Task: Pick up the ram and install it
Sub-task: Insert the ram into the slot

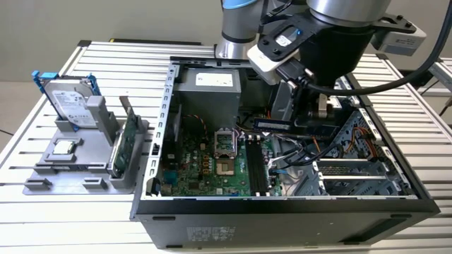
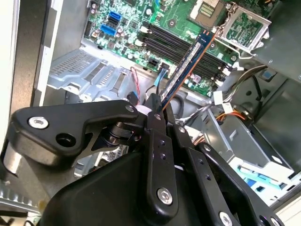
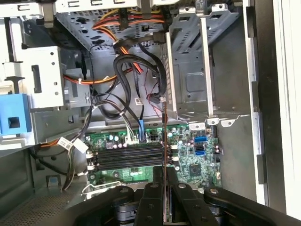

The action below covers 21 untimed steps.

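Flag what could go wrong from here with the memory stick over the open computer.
The gripper clamps the memory stick near its middle, but it may pivot or slip under pressure. In the first wrist view it crosses the black slots rather than lining up, so it could jam. Loose cables hang close by and might snag.
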Tool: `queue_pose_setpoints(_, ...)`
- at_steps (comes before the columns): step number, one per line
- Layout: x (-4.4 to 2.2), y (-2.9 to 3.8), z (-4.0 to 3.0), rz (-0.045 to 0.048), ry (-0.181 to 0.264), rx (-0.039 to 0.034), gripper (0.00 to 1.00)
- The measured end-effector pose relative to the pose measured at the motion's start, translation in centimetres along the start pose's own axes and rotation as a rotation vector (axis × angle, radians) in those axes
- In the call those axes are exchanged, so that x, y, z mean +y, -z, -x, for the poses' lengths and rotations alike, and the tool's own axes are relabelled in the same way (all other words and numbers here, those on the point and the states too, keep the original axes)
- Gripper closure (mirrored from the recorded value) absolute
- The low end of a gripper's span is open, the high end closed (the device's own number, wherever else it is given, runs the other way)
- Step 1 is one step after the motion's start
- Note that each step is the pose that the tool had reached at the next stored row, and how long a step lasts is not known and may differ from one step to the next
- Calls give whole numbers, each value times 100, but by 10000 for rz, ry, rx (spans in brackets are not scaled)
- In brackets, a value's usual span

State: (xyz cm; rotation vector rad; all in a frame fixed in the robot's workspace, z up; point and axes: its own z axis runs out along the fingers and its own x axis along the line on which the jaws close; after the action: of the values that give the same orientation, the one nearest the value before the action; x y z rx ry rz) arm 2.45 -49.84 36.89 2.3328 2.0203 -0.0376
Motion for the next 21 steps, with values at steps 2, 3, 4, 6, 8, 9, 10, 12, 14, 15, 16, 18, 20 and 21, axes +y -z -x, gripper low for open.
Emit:
queue_pose_setpoints(2, 0, -3, 0, -12, -217, -6, 100)
queue_pose_setpoints(3, 0, -4, 0, -18, -332, -9, 100)
queue_pose_setpoints(4, 0, -5, 0, -24, -433, -12, 100)
queue_pose_setpoints(6, 0, -7, 0, -36, -670, -17, 100)
queue_pose_setpoints(8, 0, -8, 0, -50, -920, -24, 100)
queue_pose_setpoints(9, -1, -9, -1, -55, -1019, -25, 100)
queue_pose_setpoints(10, -1, -9, -4, -58, -1079, -24, 100)
queue_pose_setpoints(12, -1, -8, -11, -64, -1176, -28, 100)
queue_pose_setpoints(14, -4, -7, -24, -68, -1247, -31, 100)
queue_pose_setpoints(15, -5, -6, -31, -70, -1279, -32, 100)
queue_pose_setpoints(16, -5, -6, -38, -72, -1315, -33, 100)
queue_pose_setpoints(18, -6, -5, -45, -78, -1424, -37, 100)
queue_pose_setpoints(20, -8, -5, -50, -85, -1553, -40, 100)
queue_pose_setpoints(21, -8, -5, -52, -89, -1624, -41, 100)
